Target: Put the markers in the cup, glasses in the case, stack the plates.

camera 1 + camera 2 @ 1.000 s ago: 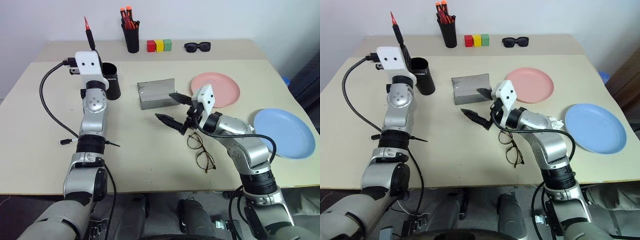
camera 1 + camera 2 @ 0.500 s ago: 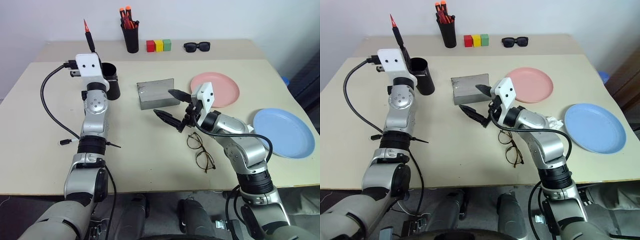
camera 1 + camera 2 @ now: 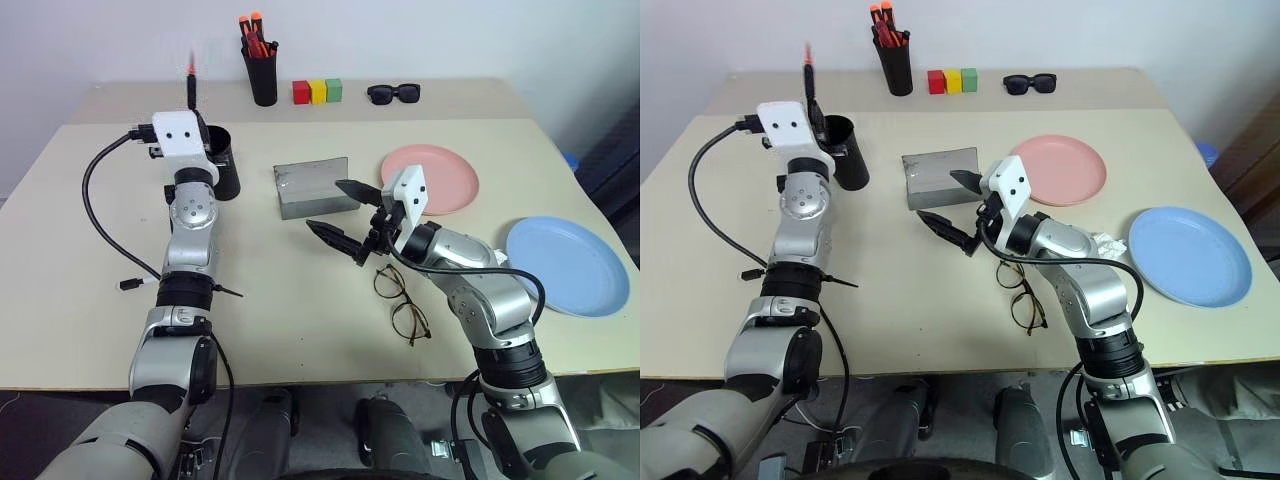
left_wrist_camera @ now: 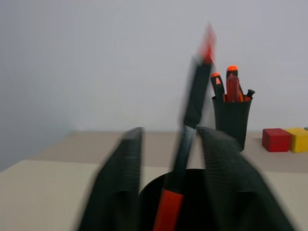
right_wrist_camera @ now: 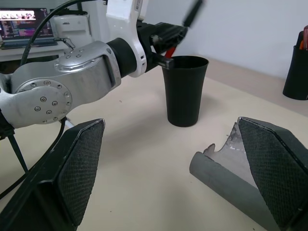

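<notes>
Marker (image 4: 195, 101) upright between parted left pincer (image 4: 168, 159) fingers, over cup (image 5: 183, 89) rim.

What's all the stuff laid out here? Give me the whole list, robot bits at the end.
Marker: one, black with red tip, dropping blurred into the cup.
Cup: one, black, far left.
Pen pot: one, black, orange-capped pens, back ledge.
Blocks: three, red, yellow, green, back ledge.
Sunglasses: one, black, back ledge.
Case: one, grey, open, table middle.
Glasses: one, dark wire, near edge.
Plates: pink, blue, apart on the right.
Table: one, beige.
Left hand: over the cup, opening.
Right hand: open, empty, beside the case.
</notes>
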You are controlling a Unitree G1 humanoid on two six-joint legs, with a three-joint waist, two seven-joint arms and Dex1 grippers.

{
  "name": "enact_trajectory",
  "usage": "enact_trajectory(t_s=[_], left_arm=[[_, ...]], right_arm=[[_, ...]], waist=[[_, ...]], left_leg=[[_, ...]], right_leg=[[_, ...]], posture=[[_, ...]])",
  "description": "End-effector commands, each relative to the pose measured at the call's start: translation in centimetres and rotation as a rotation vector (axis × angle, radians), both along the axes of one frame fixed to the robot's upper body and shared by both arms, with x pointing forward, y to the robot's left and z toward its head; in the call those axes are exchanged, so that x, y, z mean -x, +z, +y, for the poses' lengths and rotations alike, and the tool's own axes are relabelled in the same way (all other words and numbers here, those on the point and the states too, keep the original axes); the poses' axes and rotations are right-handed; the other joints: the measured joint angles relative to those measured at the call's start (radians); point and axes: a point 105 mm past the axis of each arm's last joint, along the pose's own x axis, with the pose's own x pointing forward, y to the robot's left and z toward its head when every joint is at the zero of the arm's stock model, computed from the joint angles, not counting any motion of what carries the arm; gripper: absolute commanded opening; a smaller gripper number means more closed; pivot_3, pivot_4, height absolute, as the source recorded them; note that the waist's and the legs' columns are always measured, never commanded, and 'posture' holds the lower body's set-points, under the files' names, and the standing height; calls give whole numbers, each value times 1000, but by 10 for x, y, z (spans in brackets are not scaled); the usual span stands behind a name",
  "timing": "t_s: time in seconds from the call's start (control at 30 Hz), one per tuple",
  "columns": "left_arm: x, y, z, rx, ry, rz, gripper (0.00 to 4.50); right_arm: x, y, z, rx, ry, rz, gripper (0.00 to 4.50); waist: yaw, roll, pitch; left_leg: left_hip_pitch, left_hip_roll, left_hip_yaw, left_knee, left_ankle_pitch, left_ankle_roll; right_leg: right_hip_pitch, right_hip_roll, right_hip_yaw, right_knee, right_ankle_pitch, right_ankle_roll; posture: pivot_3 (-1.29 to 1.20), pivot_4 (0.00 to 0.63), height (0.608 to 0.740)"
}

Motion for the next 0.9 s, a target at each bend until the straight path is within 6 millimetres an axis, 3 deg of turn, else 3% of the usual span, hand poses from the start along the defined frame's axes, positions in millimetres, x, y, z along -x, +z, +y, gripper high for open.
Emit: enact_trajectory(t_s=[0.03, 0.3, 0.47, 0.57, 0.63, 0.8, 0.9], left_arm=[[2, 9, 2, -16, 21, -33, 2778], [6, 18, 7, 56, 30, -80, 2778], [25, 34, 37, 135, 63, -127, 2778], [44, 33, 55, 162, 72, -108, 3677], [56, 22, 68, 164, 102, -39, 4479], [92, -24, 91, 190, 232, 241, 4479], [108, -43, 93, 353, 303, 333, 4479]], right_arm=[[5, 13, 4, -12, 26, -51, 4500], [5, 13, 6, -11, 35, -52, 4500], [5, 14, 4, -1, 31, -64, 4500], [4, 14, -1, 9, 23, -67, 4500], [3, 13, -5, 20, 17, -67, 4500], [-1, 8, -11, 55, 28, -62, 4500], [-2, 7, -10, 65, 45, -64, 4500]], waist=[[0, 0, 0], [0, 0, 0], [-4, 0, 0], [-19, 0, 0], [-25, 0, 0], [-25, 0, 0], [-13, -1, 0]], left_leg=[[0, 0, 0, 0, 0, 0], [0, 0, 0, 0, 0, 0], [0, 0, 0, 0, 0, 0], [0, 0, 0, -1, 0, 0], [1, 0, -1, -1, 0, 0], [1, 1, -1, -1, 0, 0], [0, 0, -3, 1, 0, 0]], right_leg=[[0, 0, 0, 0, 0, 0], [0, 0, 0, 0, 0, 0], [0, 0, 0, 0, 0, 0], [-1, 0, 0, 1, 0, 0], [-1, 0, 0, 2, 0, 0], [-1, 0, 0, 3, 0, 0], [0, 0, -1, 2, 0, 0]], posture=[[0, 150, 740], [0, 150, 740], [0, 150, 740], [0, 150, 740], [0, 150, 740], [0, 150, 740], [0, 150, 740]])
